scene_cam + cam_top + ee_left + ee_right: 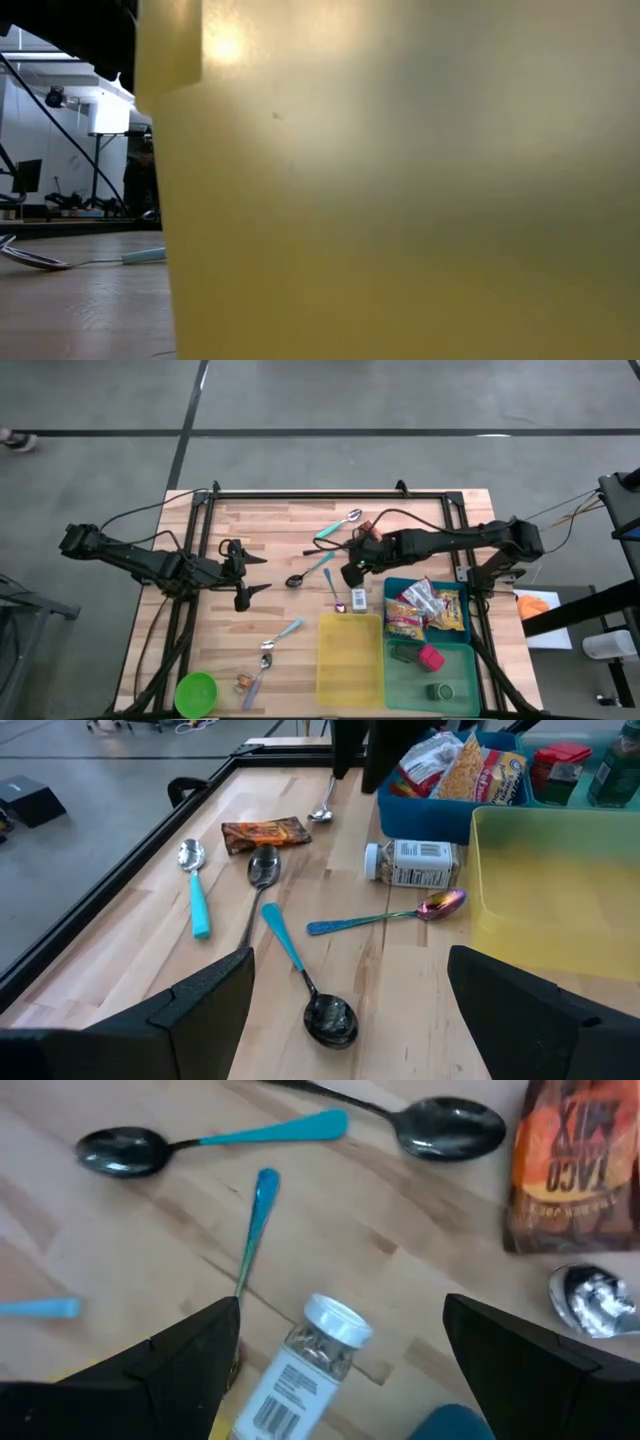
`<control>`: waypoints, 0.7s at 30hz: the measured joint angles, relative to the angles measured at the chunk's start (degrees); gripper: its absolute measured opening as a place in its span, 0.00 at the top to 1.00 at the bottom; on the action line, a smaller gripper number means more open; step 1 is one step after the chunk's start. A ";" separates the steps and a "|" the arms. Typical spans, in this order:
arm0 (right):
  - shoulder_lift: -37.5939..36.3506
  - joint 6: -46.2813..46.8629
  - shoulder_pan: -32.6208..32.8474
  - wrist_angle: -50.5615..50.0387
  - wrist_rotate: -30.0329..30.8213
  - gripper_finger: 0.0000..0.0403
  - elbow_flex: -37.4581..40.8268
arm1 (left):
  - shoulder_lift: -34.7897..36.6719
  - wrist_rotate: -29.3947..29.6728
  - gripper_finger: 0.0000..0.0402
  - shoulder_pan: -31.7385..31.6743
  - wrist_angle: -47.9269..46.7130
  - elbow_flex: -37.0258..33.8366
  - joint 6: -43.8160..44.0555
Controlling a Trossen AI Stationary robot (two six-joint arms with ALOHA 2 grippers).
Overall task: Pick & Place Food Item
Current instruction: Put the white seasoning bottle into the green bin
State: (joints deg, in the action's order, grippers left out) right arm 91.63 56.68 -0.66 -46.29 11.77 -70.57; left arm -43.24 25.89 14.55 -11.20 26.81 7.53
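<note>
While our right claw hangs released and empty over the surface, we see the jar lying on its side right under it, beside the yellow bin; past it lie spoons and the taco packet. Our left claw waits released at the left side
</note>
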 joint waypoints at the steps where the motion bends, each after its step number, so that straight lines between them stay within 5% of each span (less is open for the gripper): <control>1: 0.79 0.75 -0.01 0.11 0.00 0.14 -0.18 | -0.01 0.00 0.17 0.00 0.00 0.00 0.00; 21: 14.58 11.66 1.64 -1.51 -1.63 0.14 -2.79 | 0.00 0.00 0.17 0.02 -0.74 -0.02 0.00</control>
State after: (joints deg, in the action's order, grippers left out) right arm 106.21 68.34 0.98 -47.80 10.14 -73.36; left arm -43.24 25.89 14.57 -11.94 26.79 7.53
